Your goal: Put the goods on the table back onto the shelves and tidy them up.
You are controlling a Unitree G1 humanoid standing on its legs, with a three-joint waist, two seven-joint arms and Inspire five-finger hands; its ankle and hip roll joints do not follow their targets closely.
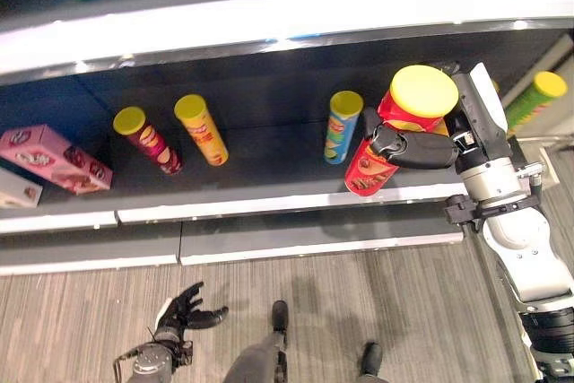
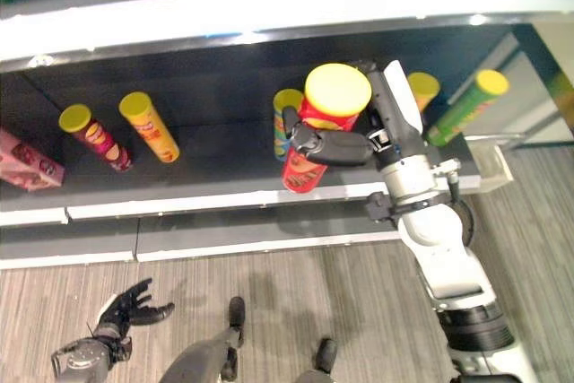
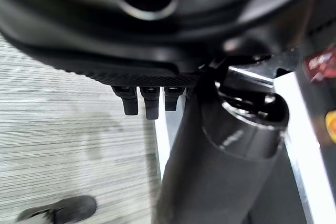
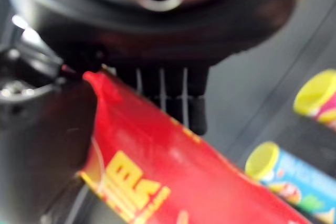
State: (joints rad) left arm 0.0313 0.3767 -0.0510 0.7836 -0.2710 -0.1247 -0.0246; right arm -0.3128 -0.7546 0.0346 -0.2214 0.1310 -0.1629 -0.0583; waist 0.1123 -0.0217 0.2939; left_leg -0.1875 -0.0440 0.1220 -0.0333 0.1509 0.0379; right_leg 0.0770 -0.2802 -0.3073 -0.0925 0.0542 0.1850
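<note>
Shelf (image 1: pixel 269 190): dark board with a pale front edge.
Pink boxes (image 1: pixel 54 159): lying at its left end.
Red crisp can (image 1: pixel 395 132): yellow lid, tilted over the shelf's right part, base clear of the board.
Right hand (image 1: pixel 421 148): thumb and fingers curled round that can.
Other cans: blue one (image 1: pixel 343 126) just beside it; orange (image 1: pixel 202 129) and dark red (image 1: pixel 148 139) further left.
Left hand (image 1: pixel 184 309): low above the floor, fingers loosely spread, holding nothing.

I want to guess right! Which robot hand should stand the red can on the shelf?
The right hand: it already grips the red can just above the shelf. The left hand hangs low over the floor, holding nothing.
</note>
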